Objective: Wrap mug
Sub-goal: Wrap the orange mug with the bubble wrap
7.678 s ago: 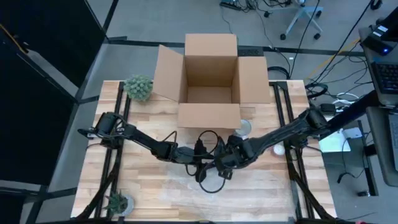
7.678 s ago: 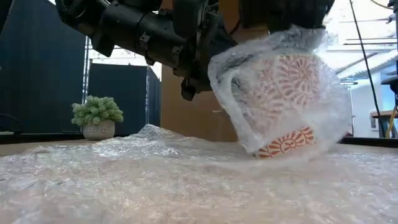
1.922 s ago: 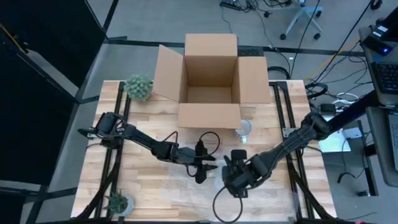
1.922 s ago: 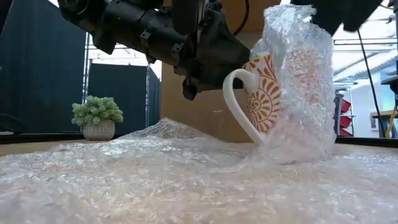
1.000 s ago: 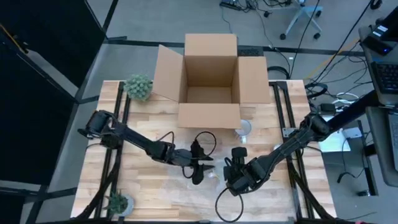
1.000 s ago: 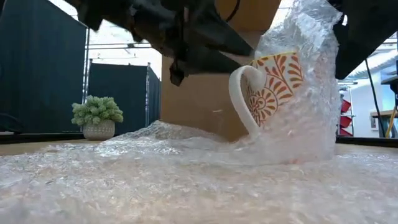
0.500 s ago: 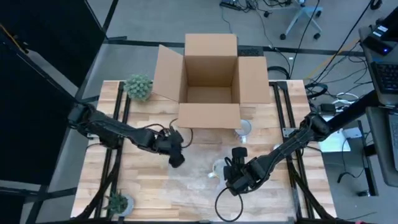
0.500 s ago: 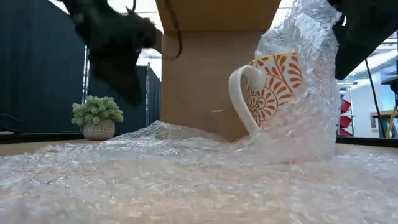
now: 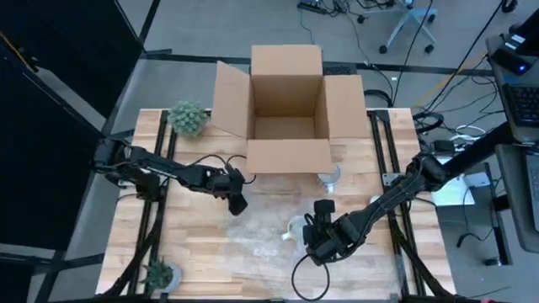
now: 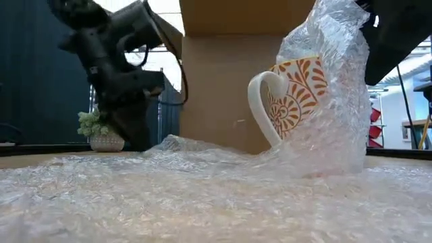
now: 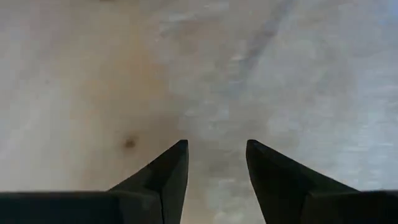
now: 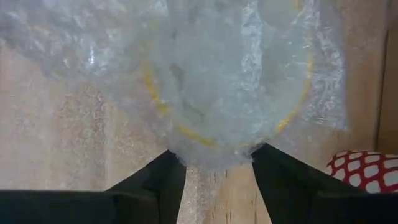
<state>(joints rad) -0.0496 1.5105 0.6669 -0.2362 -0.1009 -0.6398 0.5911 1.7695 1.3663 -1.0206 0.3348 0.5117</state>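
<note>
right hand (image 9: 316,238) pinched bubble wrap (image 10: 202,182) at patterned mug (image 10: 297,94), mug tilted, handle away from it | left hand (image 9: 237,202) empty, fingers apart, well off handle side | right nearer

No text, label, brand or number can be read; the mug (image 10: 297,94) carries only an orange pattern, no letters.

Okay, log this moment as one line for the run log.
left hand: open, over table, away from mug | right hand: pinching bubble wrap over mug | mug: tilted, handle uncovered
</note>
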